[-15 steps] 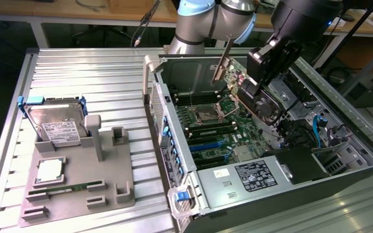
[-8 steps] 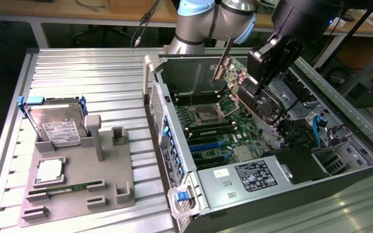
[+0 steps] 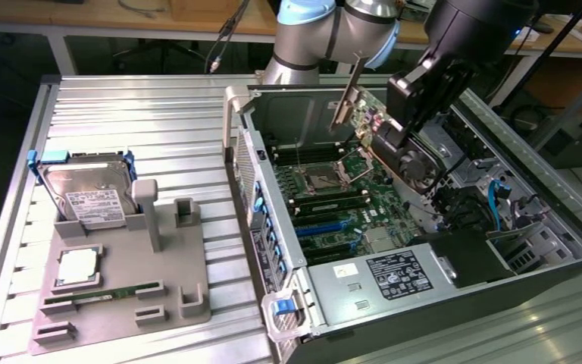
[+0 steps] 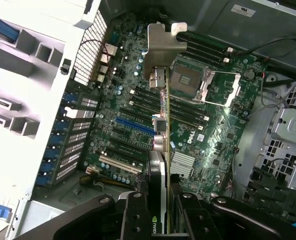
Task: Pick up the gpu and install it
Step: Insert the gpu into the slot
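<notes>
1. Above the open case, the gpu (image 3: 372, 125), a flat green circuit card with a black cooler face and a long silver bracket (image 3: 347, 95) at one end, hangs tilted in the air, clear of the board below.
2. The black pincer (image 3: 405, 114) is pinching the gpu across its thin faces; in the wrist view its two fingers (image 4: 138, 215) press on either side of the card (image 4: 161, 125), with the bracket (image 4: 162, 47) at the far end.
3. Beneath the card lies the green motherboard (image 4: 207, 135), with its blue slot (image 4: 135, 126) and black slots near the card's line, and the metal processor socket (image 4: 202, 80) just beside it.
4. The black and silver computer case (image 3: 533, 250) stands open on the ribbed metal surface (image 3: 139, 121).
5. Risk, as I judge it: the card is slanted, so its edge could meet a slot askew and jam.
6. The bracket may snag the case's rear wall, twisting the card in the pinch.
</notes>
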Controlling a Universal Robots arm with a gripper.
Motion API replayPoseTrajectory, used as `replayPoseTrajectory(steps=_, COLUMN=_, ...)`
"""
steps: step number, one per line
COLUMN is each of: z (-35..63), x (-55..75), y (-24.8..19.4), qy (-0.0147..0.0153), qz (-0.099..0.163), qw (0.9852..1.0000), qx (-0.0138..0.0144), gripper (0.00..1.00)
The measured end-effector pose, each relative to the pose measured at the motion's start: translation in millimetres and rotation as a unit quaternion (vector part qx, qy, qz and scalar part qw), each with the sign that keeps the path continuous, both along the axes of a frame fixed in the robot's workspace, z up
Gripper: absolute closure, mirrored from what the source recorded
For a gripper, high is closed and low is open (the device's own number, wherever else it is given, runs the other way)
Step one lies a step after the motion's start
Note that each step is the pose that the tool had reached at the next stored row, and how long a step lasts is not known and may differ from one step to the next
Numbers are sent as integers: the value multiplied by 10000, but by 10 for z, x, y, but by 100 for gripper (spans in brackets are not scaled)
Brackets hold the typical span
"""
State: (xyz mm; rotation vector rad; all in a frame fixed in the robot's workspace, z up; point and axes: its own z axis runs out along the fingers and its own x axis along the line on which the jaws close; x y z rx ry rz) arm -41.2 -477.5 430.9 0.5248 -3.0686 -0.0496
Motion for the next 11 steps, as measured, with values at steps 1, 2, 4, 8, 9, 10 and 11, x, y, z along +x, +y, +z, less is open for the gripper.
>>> replayPoseTrajectory(steps=1, z=2, x=0, y=0, qy=0, qz=0, qw=10000, qx=0, gripper=73)
replayPoseTrajectory(steps=2, z=4, x=0, y=0, qy=0, qz=0, qw=10000, qx=0, gripper=73)
replayPoseTrajectory(steps=4, z=6, x=0, y=0, qy=0, qz=0, qw=10000, qx=0, gripper=73)
replayPoseTrajectory(steps=8, z=12, x=0, y=0, qy=0, qz=0, qw=10000, qx=0, gripper=73)
replayPoseTrajectory(steps=9, z=18, x=0, y=0, qy=0, qz=0, qw=10000, qx=0, gripper=73)
replayPoseTrajectory(steps=10, z=24, x=0, y=0, qy=0, qz=0, qw=10000, qx=0, gripper=73)
replayPoseTrajectory(steps=11, z=26, x=0, y=0, qy=0, qz=0, qw=10000, qx=0, gripper=73)
